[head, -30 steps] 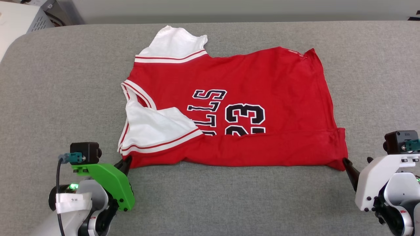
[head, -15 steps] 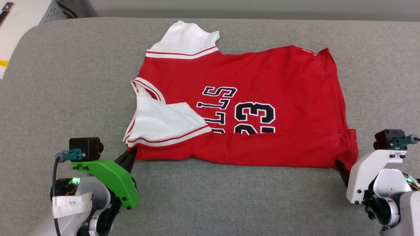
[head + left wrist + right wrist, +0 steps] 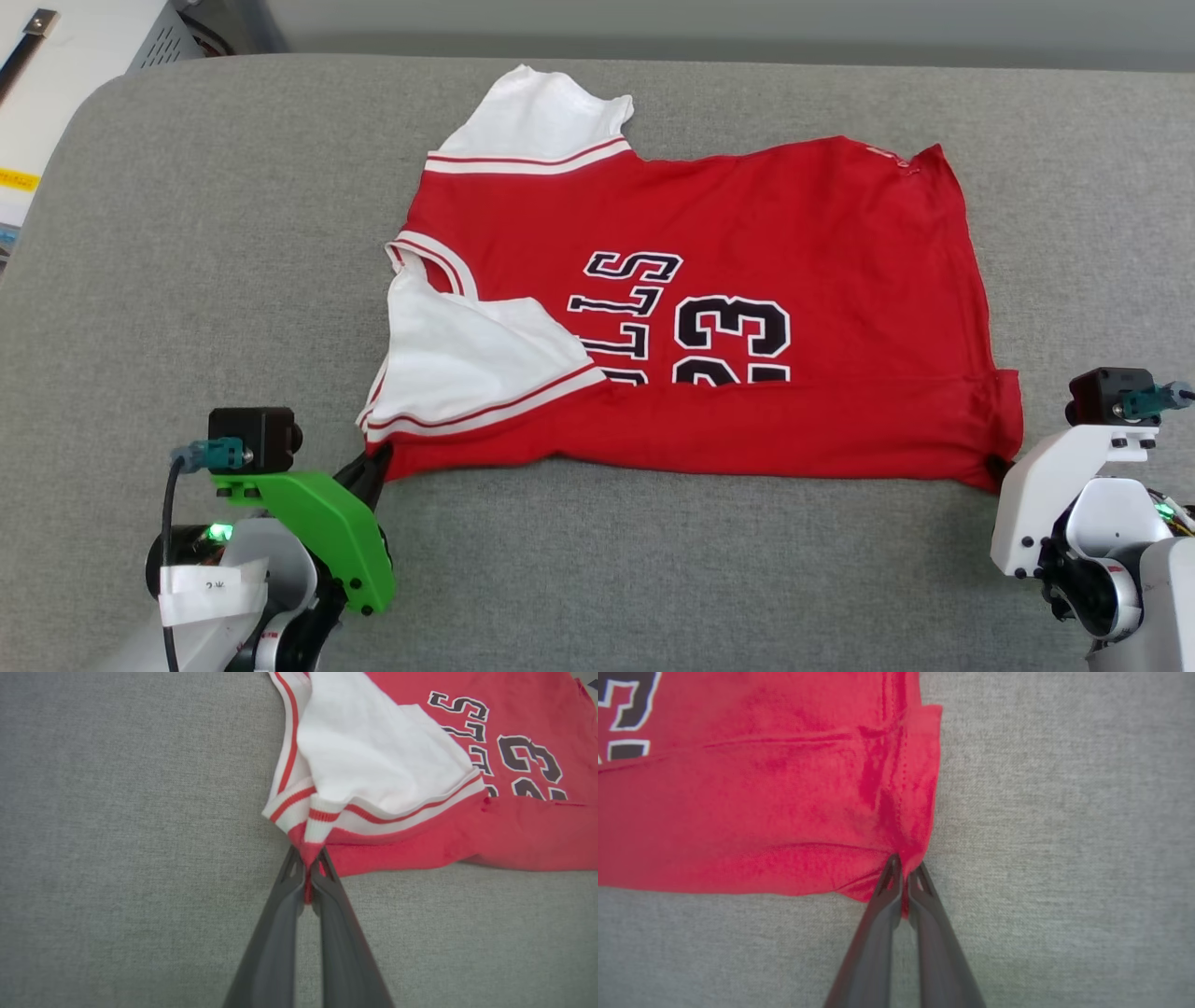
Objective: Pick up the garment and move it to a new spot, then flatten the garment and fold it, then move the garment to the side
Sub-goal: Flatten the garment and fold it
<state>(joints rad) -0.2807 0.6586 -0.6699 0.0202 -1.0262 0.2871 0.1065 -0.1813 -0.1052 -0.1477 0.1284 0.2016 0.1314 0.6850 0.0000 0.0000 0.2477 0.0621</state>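
The garment [image 3: 747,233], a red jersey T-shirt with white sleeves and black lettering, lies spread sideways on the grey surface, its near edge folded over the lower part of the lettering. One white sleeve [image 3: 476,364] is folded across the chest. My left gripper [image 3: 378,464] is shut on the garment's near left corner [image 3: 310,851], red cloth pinched between its fingers [image 3: 280,924]. My right gripper [image 3: 997,467] is shut on the near right hem corner [image 3: 906,858], with cloth caught between its dark fingers [image 3: 938,933].
The grey padded table [image 3: 187,261] reaches on all sides of the garment; its rounded far left corner is near a white cabinet [image 3: 65,56]. The near strip of the table [image 3: 653,579] lies between my two arms.
My right gripper has closed on the garment's near right corner, where it stood open a second ago. The head camera shifted a little. The left gripper keeps its hold.
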